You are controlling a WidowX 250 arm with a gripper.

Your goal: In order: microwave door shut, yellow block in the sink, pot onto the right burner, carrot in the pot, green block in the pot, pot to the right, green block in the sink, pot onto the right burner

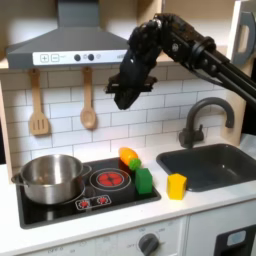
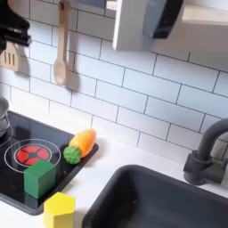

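My black gripper (image 1: 123, 100) hangs high in front of the tiled wall, well above the stove, holding nothing; its dark fingers blur together. It also shows as a dark shape (image 2: 12, 32) at the second exterior view's top left. The steel pot (image 1: 52, 178) sits on the left burner. The carrot (image 1: 128, 157) (image 2: 82, 141) lies behind the green block (image 1: 144, 181) (image 2: 39, 176). The yellow block (image 1: 176, 186) (image 2: 59, 209) stands on the counter beside the sink (image 1: 215, 165) (image 2: 160, 200). The microwave door (image 2: 150, 22) is cut off at the top; I cannot tell if it is shut.
The red right burner (image 1: 110, 179) (image 2: 31, 154) is bare. A dark faucet (image 1: 205, 118) (image 2: 207, 151) arches behind the sink. A wooden spatula (image 1: 38, 105) and spoon (image 1: 88, 103) (image 2: 61, 44) hang on the wall under the range hood (image 1: 70, 45).
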